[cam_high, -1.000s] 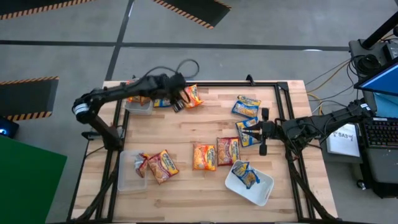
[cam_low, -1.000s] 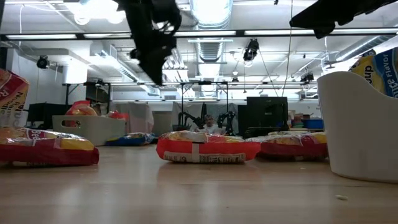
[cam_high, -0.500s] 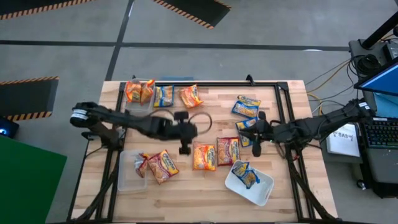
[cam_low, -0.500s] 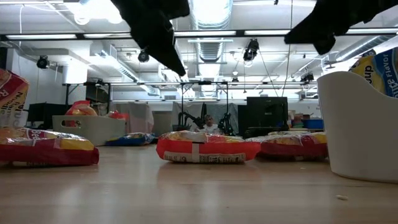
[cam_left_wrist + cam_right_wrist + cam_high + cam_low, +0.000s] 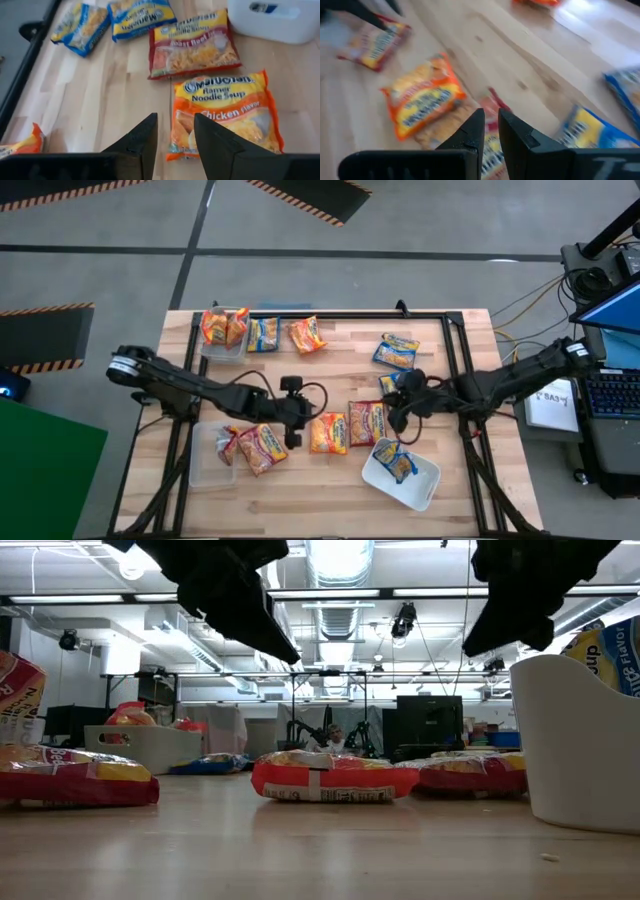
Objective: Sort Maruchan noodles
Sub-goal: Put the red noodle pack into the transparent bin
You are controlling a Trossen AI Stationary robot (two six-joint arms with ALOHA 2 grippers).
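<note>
The left gripper (image 5: 172,145) is a little bit open and holds nothing. It hangs over the middle of the table (image 5: 340,360). An orange noodle packet (image 5: 227,115) lies just at its 3 o'clock. A red packet (image 5: 192,45) lies next to that one. The right gripper (image 5: 490,130) is almost closed, empty, above the red packet. Blue packets (image 5: 397,352) lie at 1 o'clock.

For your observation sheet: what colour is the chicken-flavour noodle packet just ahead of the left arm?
Orange with yellow lettering panel; the chicken packet shows best in the left wrist view.
</note>
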